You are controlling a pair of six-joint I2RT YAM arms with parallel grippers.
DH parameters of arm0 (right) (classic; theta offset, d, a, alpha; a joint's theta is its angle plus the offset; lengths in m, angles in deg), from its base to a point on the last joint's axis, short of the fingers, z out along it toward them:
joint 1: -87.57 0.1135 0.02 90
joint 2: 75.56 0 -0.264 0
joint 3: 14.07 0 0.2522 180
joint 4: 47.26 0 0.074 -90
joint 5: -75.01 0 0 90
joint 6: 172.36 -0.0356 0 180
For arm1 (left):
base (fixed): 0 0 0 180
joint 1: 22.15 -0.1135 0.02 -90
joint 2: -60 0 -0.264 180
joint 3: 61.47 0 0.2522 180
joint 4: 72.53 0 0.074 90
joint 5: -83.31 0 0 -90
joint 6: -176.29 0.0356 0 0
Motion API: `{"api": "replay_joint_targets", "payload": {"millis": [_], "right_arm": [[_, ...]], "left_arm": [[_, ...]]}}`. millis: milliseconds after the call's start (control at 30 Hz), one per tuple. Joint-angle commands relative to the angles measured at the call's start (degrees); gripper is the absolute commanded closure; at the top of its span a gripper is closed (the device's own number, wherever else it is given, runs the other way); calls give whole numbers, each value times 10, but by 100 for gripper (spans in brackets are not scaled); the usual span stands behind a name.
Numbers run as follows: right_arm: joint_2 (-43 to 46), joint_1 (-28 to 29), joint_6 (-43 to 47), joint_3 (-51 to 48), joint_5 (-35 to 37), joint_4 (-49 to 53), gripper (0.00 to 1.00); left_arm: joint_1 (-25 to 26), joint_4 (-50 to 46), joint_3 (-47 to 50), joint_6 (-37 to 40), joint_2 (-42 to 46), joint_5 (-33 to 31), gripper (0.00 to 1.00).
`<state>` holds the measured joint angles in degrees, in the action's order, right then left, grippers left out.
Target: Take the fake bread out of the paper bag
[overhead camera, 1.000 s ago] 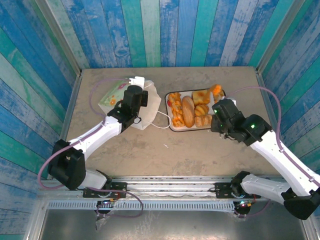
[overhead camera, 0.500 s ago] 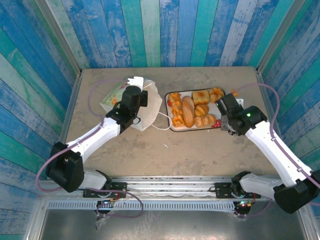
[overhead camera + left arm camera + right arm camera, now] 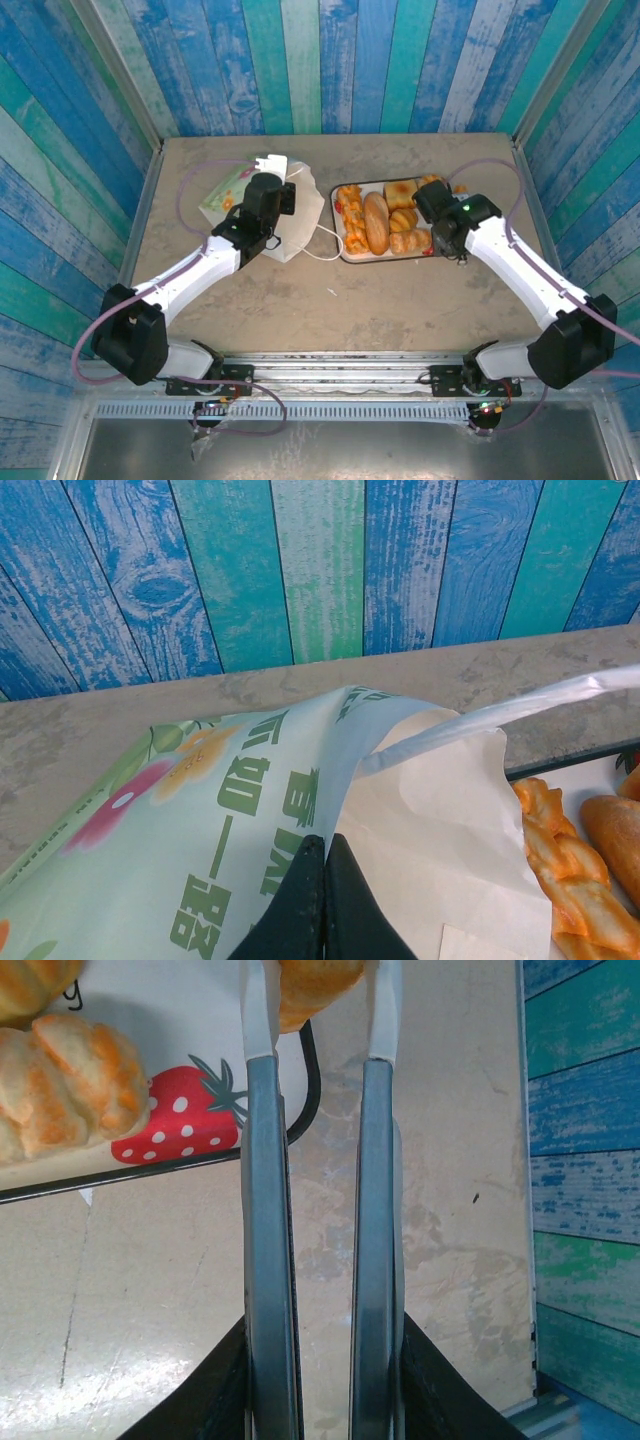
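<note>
Right claw (image 3: 320, 1015) clamps a bread roll (image 3: 315, 985) at the tray's (image 3: 170, 1030) two o'clock corner; left claw (image 3: 325, 858) pinches the paper bag's (image 3: 440, 800) rim.

Golden-orange fake bread (image 3: 377, 222), white strawberry-print tray (image 3: 170, 1020), white paper bag (image 3: 440, 820), perhaps green-flowered side.

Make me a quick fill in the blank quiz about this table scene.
The paper bag is pinched by the ___ arm's fingers.
A piece of fake bread sits between the ___ arm's fingers.
The tray has a red ___ printed on it.
Missing words: left, right, strawberry.
</note>
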<state>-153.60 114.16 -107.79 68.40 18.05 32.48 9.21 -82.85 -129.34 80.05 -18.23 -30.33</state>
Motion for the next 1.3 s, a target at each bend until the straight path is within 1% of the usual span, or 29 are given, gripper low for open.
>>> {"api": "replay_joint_targets", "payload": {"millis": [0, 100, 300, 467, 600, 733, 900, 1267], "right_arm": [[-20, -4, 6, 23, 29, 14, 72], [-48, -4, 6, 38, 20, 29, 72], [-91, -3, 7, 48, 24, 31, 72], [-115, -1, 18, 59, -2, 13, 71], [-127, 6, 26, 63, -17, 0, 68], [-138, 17, 33, 69, -27, -7, 63], [-151, 34, 39, 82, -23, -8, 58], [-144, 52, 45, 98, -26, 2, 55]], "left_arm": [[1, 16, -2, -2, 28, -1, 100], [1, 17, -2, -1, 27, 0, 100], [2, 17, -1, 0, 27, 1, 100], [1, 17, -1, 2, 27, -3, 100], [1, 16, 1, 4, 29, -4, 100], [1, 17, 1, 5, 31, -8, 100], [1, 17, 1, 6, 30, -10, 100], [1, 16, 1, 8, 32, -11, 100]]}}
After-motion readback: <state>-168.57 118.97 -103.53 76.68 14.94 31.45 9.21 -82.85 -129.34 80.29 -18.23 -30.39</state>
